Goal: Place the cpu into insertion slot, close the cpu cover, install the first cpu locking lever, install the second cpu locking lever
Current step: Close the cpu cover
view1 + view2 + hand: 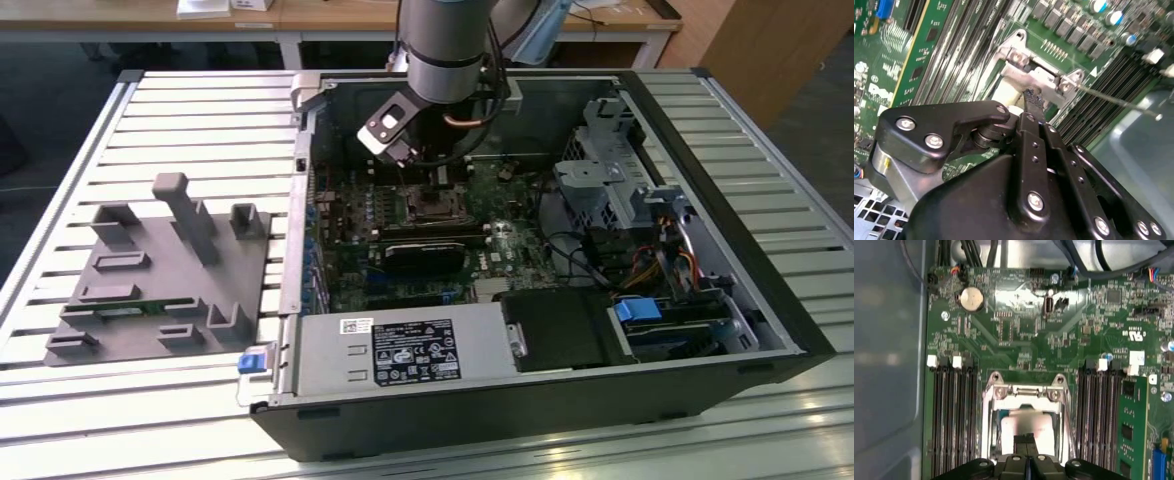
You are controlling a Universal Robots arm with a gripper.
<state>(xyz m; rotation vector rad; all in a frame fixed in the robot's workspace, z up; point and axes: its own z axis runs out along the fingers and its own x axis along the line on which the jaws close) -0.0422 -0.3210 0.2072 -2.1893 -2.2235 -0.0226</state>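
Silver-grey cpu (1046, 426) beneath gripper (1026, 438)

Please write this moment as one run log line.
pincer: shut, over cpu | cpu: inside cpu cover cutout | cpu cover: down

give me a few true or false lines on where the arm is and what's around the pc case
1. The pincer hangs over the insertion slot, where the cpu lies. True.
2. The computer case has its side panel on. False: it lies open, with the green board showing.
3. The grey fixture sits on the exterior view's right of the case. False: it is on the exterior view's left.
4. A round silver battery sits on the green board. True.
5. Long memory slots flank the insertion slot on both sides. True.
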